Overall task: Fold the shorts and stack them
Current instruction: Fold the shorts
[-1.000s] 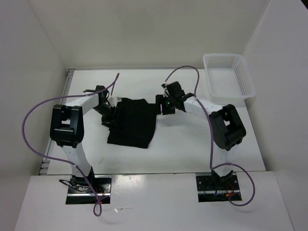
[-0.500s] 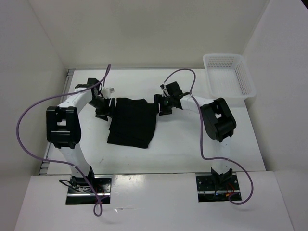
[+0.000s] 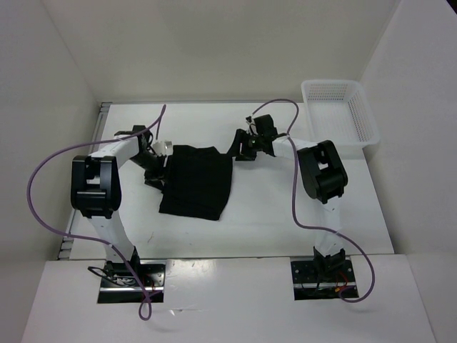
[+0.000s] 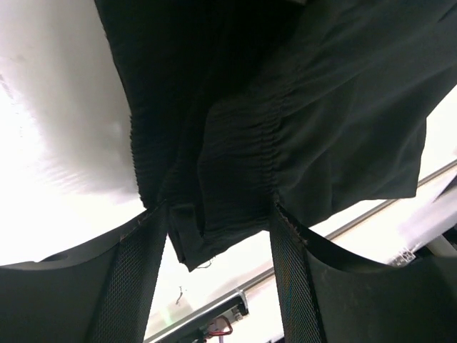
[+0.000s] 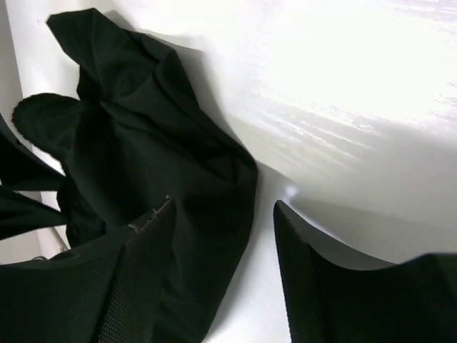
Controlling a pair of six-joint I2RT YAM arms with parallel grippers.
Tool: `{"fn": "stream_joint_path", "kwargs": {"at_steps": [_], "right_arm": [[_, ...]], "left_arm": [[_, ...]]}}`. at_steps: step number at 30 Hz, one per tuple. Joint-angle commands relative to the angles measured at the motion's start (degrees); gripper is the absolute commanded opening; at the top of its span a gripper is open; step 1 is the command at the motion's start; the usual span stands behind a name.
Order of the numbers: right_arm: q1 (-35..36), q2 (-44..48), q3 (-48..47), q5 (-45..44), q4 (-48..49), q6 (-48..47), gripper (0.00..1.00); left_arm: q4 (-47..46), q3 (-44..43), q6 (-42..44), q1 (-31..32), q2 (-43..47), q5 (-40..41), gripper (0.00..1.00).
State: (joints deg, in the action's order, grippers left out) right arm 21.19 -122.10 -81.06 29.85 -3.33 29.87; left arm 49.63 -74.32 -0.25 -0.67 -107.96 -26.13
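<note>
Left fingers (image 4: 139,286), spread, straddle the waistband (image 4: 235,143) of the shorts (image 4: 343,107); right fingers (image 5: 321,286), spread, flank the fabric edge. Pinch both firmly, then lift together.

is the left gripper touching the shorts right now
Not touching. The left wrist view shows the gathered waistband of the shorts lying below the open fingertips of the left gripper, not against the inner faces.

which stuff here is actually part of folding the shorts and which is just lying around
Part of the job:
black soft fabric shorts
left gripper, open above the gathered waistband
right gripper, open at the shorts' edge

Just lying about:
white plastic mesh basket, at the far right corner of the white table
</note>
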Motion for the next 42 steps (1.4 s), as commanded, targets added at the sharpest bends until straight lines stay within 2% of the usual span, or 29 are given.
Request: {"fn": "stream_joint_path", "kwargs": {"at_steps": [1,8,9,10,12,13,14,19,22,24,28,29,31,33,37,38,39,40,42], "right_arm": [[0.43,-2.34,-3.31,1.79,2.19,1.51,0.61],[0.43,-4.55,-5.25,1.36,-0.01,2.56,0.48],[0.43,-5.07,-5.25,1.36,-0.01,2.56,0.43],[0.43,-5.86,-5.86,1.96,-0.01,2.56,0.28],[0.43,-6.39,-7.53,2.49,-0.01,3.79,0.15],[-0.09,-7.0,-7.54,2.5,0.52,3.79,0.04],[-0.71,-7.01,-7.54,2.5,1.39,5.19,0.01],[-5.01,-5.96,-7.54,-1.27,2.63,7.4,0.0],[-6.42,-6.74,-10.78,-1.28,0.89,6.61,0.0],[-7.04,-7.97,-15.43,-1.28,-1.14,4.42,0.0],[-8.09,-12.01,-26.75,-0.24,-6.68,1.51,0.0],[-8.09,-14.28,-29.05,0.38,-9.38,0.38,0.22],[-8.62,-16.4,-35.36,1.52,-12.65,-0.77,0.56],[-8.62,-17.99,-39.24,1.53,-16.43,-2.7,0.62],[-8.62,-15.1,-38.57,-0.74,-18.11,-4.9,0.75],[-8.62,-12.22,-37.95,-3.19,-18.72,-5.43,0.86],[-8.62,-10.54,-36.29,-4.61,-18.73,-6.48,0.88],[-8.62,-8.61,-35.06,-6.36,-19.51,-6.49,0.99],[-8.62,-1.76,-30.16,-12.86,-20.13,-7.98,1.0]], "left_arm": [[1.26,1.28,0.25,0.14,-0.58,-2.7,0.66],[1.26,1.81,0.25,0.14,-0.58,-2.08,0.66],[1.26,1.81,0.25,0.14,-0.58,-2.08,0.66],[1.26,1.81,0.25,0.14,-0.58,-1.56,0.66],[1.26,1.81,0.25,0.14,-0.58,-1.56,0.66],[1.26,1.81,0.25,0.14,-1.19,-1.56,0.66],[1.26,1.81,0.25,0.14,-1.2,-1.56,0.66],[1.26,-1.17,0.25,0.14,-1.2,-3.83,0.66],[1.26,-3.01,0.25,0.14,-2.25,-6.38,0.66],[1.26,-4.24,0.25,0.75,-2.77,-7.7,0.66],[1.79,-7.41,0.25,0.75,-2.78,-12.97,0.72],[2.31,-8.54,0.25,0.75,-3.39,-12.98,0.74],[2.84,-9.08,0.25,0.75,-3.92,-13.68,0.74],[2.84,-9.79,0.25,1.28,-4.54,-13.68,0.75],[2.84,-9.79,0.25,1.28,-3.93,-13.16,0.75],[2.84,-9.79,0.25,1.28,-3.92,-12.03,0.75],[2.24,-9.79,0.25,1.28,-2.62,-11.41,0.77],[1.45,-9.79,0.25,1.28,-1.91,-10.79,0.8],[-0.39,-9.79,0.25,1.28,0.54,-8.94,0.81]]}}
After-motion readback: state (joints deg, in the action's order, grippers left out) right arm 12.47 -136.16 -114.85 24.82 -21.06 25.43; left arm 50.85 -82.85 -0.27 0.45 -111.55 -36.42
